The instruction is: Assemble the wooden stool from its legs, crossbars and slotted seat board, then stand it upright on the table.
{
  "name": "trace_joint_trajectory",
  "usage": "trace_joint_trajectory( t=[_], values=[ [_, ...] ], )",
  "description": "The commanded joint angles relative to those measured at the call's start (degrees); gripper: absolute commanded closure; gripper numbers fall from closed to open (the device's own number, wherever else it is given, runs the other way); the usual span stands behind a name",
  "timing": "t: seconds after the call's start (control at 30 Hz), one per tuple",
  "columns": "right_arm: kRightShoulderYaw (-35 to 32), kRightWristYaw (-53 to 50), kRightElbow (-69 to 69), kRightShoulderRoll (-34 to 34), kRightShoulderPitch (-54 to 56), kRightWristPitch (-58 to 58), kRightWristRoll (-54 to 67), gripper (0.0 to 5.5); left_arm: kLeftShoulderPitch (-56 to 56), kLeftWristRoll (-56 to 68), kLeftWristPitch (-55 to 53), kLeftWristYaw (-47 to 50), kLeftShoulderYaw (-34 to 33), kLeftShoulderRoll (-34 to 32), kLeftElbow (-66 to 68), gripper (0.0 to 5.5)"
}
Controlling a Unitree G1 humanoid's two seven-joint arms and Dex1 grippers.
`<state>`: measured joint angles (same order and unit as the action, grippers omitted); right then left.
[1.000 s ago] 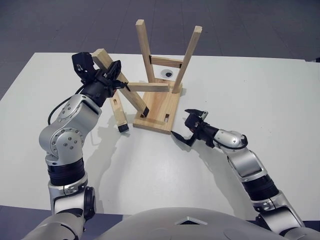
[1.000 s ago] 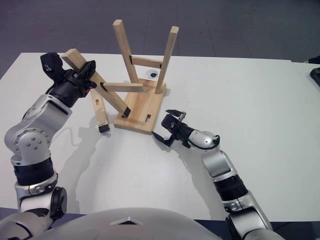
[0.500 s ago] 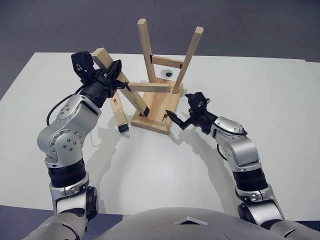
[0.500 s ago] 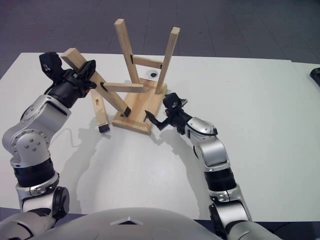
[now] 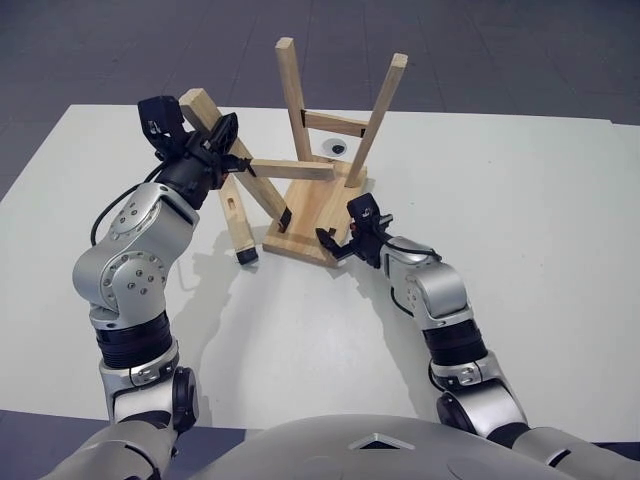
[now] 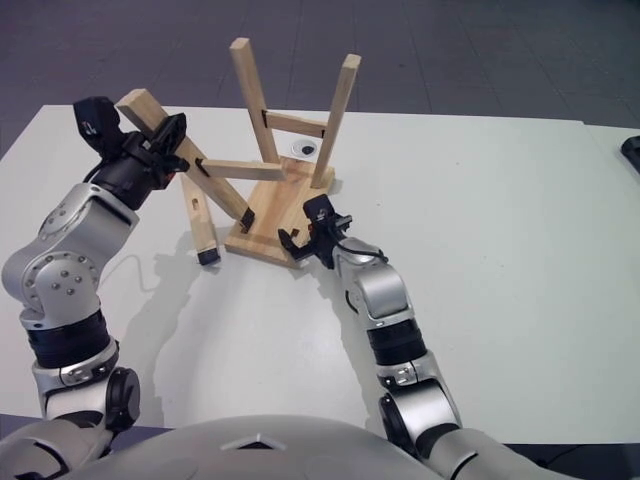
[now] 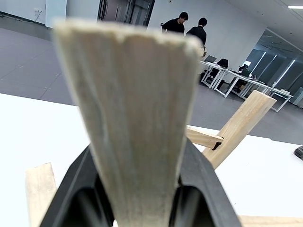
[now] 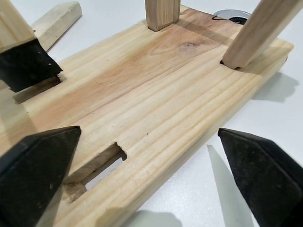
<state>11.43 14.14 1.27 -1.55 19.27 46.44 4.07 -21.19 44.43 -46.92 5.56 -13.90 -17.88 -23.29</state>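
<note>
The slotted seat board lies flat on the white table. Two legs joined by a crossbar stand upright in its far end. My left gripper is shut on a third leg, held slanted with its black-capped end at a near-left slot. A crossbar sticks out from this leg. A fourth leg lies beside it on the table. My right gripper is open at the board's near right edge, by an empty slot.
A small round black-and-white disc lies on the table just behind the stool. A dark object sits at the table's far right edge. Bare table stretches to the right and in front of the board.
My right gripper has swung left and forward, from the bare table to the board's near right edge. The left gripper has drawn the held leg slightly left and up.
</note>
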Motion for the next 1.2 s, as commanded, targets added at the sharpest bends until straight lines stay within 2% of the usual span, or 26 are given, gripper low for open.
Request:
trace_joint_trajectory(
  t=[0.03, 0.3, 0.57, 0.73, 0.93, 1.2],
  values=[
    [-2.0, -1.2, 0.4, -3.0, -1.7, 3.6, -0.9, 0.10, 0.4, -1.7, -0.8, -0.9, 0.4, -0.8, 0.2, 4.46],
    [-2.2, -1.3, 1.0, -4.0, -2.1, 4.8, -0.7, 0.10, 2.3, -2.6, -2.1, -1.6, 1.2, 0.3, -0.5, 4.46],
    [-2.1, -1.9, 0.1, -4.2, -2.8, 4.7, -1.2, 0.10, -0.7, -0.5, -2.0, 0.1, -1.9, 3.9, 1.4, 4.46],
    [-2.1, -2.4, 0.6, -4.1, -3.5, 5.2, -1.3, 0.10, 1.8, -2.4, -3.8, -0.5, 0.1, 2.5, 0.1, 4.46],
    [-1.9, -2.6, 2.0, -4.3, -4.5, 5.9, -1.1, 0.10, 3.1, -3.1, -5.0, -1.8, -0.9, 0.1, -0.4, 4.46],
    [-2.4, -3.8, 2.7, -3.7, -5.3, 6.1, -1.1, 0.10, 2.3, -1.4, -8.2, -1.1, -1.3, 0.5, -2.4, 4.46]
  ],
)
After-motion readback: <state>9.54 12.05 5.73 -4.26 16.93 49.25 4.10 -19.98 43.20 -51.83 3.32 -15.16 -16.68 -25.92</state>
